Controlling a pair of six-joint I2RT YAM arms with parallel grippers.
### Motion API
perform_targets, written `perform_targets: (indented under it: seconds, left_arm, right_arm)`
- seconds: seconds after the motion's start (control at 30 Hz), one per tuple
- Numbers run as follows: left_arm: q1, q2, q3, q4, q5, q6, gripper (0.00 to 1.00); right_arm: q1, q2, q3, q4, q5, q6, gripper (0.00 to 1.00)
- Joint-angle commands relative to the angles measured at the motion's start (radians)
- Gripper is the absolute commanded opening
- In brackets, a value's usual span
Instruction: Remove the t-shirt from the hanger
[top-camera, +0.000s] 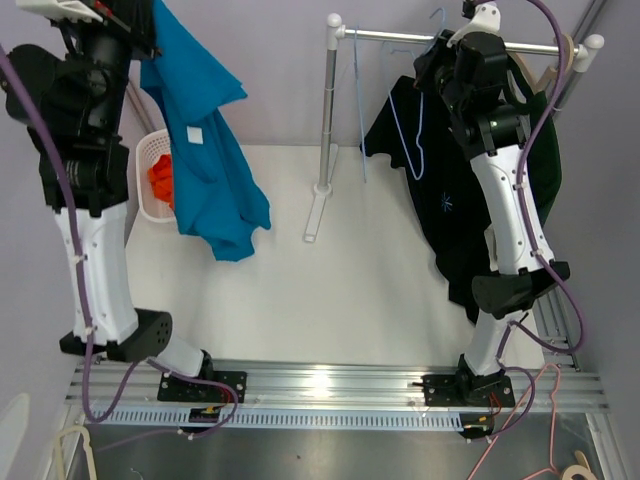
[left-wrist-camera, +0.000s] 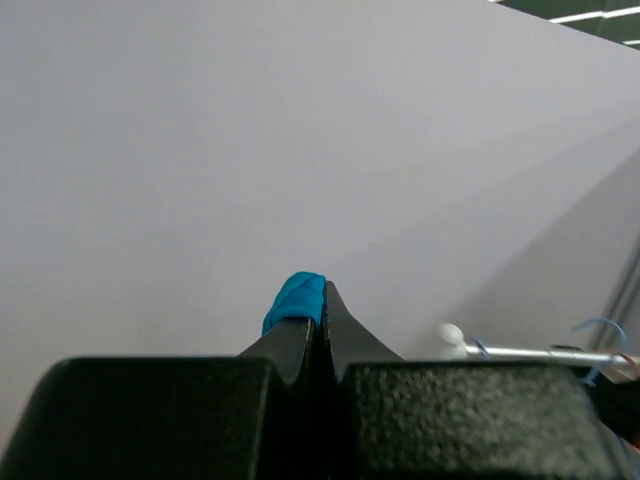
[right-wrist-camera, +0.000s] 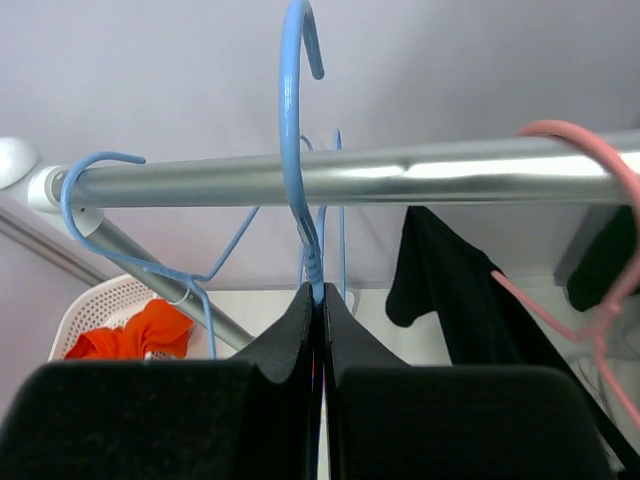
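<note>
The teal t-shirt hangs free of any hanger from my left gripper, which is raised high at the upper left. In the left wrist view the left gripper is shut on a fold of the teal t-shirt. My right gripper is up at the metal rail. In the right wrist view the right gripper is shut on the neck of a bare blue wire hanger, whose hook rises in front of the rail. The hanger's frame dangles below.
A black t-shirt hangs from the rail behind the right arm. A second blue hanger and a pink hanger sit on the rail. The rack post stands mid-table. A white basket holds an orange garment.
</note>
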Motion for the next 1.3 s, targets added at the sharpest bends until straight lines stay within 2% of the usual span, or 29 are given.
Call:
perform_targets:
  seconds: [0.0,0.2,0.27,0.33,0.4,0.43,0.6,0.7,0.8,0.83,0.9,1.07,1.1,1.17,1.2,1.23,1.27]
  left_arm:
    - [0.093,0.082,0.089,0.179,0.083,-0.049,0.01]
    - [0.292,0.19,0.062,0.465,0.029,-0.158,0.01]
    - [0.326,0.255,0.103,0.469,0.044,-0.188,0.01]
    - [0.362,0.299,0.081,0.443,0.032,-0.239,0.01]
    - [0.368,0.3,-0.046,0.467,0.003,-0.262,0.0]
    - [0.368,0.287,-0.205,0.508,0.003,-0.271,0.01]
    - [0.368,0.324,-0.386,0.552,-0.015,-0.348,0.01]
    - [0.368,0.333,-0.566,0.555,-0.06,-0.406,0.01]
    - [0.365,0.374,-0.599,0.436,-0.107,-0.474,0.0]
    - [0.365,0.388,-0.598,0.279,-0.165,-0.535,0.0]
    - [0.369,0.437,-0.585,0.147,-0.187,-0.607,0.01]
    - [0.388,0.533,-0.53,0.032,-0.045,-0.639,0.02]
    - [0.397,0.546,-0.532,0.026,0.004,-0.647,0.05]
    - [0.428,0.594,-0.497,0.0,0.114,-0.687,0.22]
    - [0.437,0.609,-0.477,-0.025,0.138,-0.689,0.4]
    - [0.44,0.637,-0.387,-0.058,0.143,-0.683,0.5]
    - [0.44,0.64,-0.362,-0.104,0.143,-0.673,0.67]
  right_arm:
    - [0.005,0.029,0.03,0.109,-0.066,-0.034,0.0]
    - [0.026,0.049,-0.014,0.22,-0.083,-0.074,0.0]
    - [0.028,0.072,0.012,0.212,-0.089,-0.074,0.0]
    - [0.031,0.115,0.047,0.186,-0.101,-0.071,0.0]
    - [0.046,0.124,0.039,0.182,-0.105,-0.077,0.0]
    - [0.055,0.124,0.03,0.186,-0.098,-0.083,0.0]
    - [0.129,0.123,0.0,0.203,-0.054,-0.123,0.0]
    - [0.138,0.132,0.0,0.198,-0.063,-0.113,0.0]
    - [0.149,0.141,0.0,0.189,-0.055,-0.111,0.0]
    - [0.152,0.143,0.001,0.188,-0.057,-0.108,0.0]
    - [0.152,0.15,0.001,0.182,-0.065,-0.103,0.0]
    - [0.161,0.158,0.004,0.171,-0.065,-0.113,0.0]
    - [0.162,0.158,0.004,0.169,-0.062,-0.113,0.0]
    - [0.161,0.16,0.016,0.16,-0.055,-0.119,0.0]
    - [0.161,0.163,0.024,0.156,-0.055,-0.122,0.0]
    - [0.161,0.17,0.035,0.142,-0.055,-0.126,0.0]
    - [0.161,0.175,0.055,0.133,-0.046,-0.132,0.0]
